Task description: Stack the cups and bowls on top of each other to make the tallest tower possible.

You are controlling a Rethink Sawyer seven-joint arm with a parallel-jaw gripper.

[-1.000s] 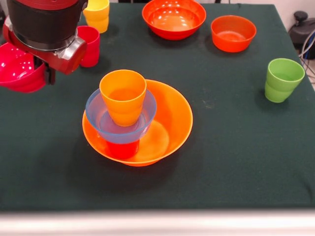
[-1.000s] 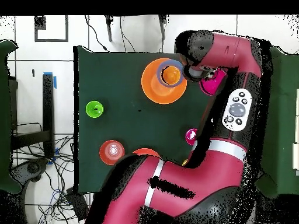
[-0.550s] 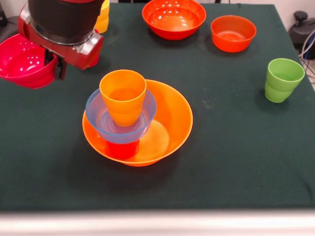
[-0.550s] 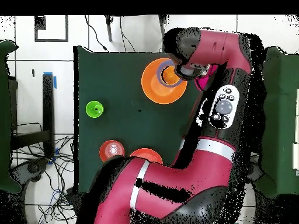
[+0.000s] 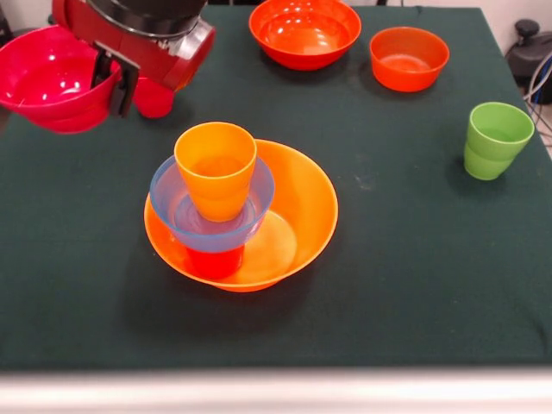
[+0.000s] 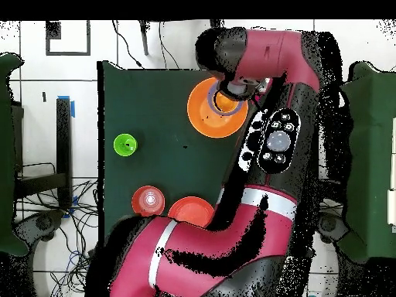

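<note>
The gripper (image 5: 115,76) holds the magenta bowl (image 5: 53,79) aloft, fingers clamped on its rim. Beside it, the tower (image 5: 220,203) stands on the table (image 5: 414,259).

Arm (image 5: 142,26) cut off by top edge in my front view. Gripper (image 5: 116,82) fingers visible, clamped on magenta bowl's rim. Crimson cup (image 5: 155,97) largely hidden behind wrist. Red-orange cup (image 5: 213,261) under light blue bowl (image 5: 177,207), only base visible. Overhead: arm covers magenta bowl.
</note>
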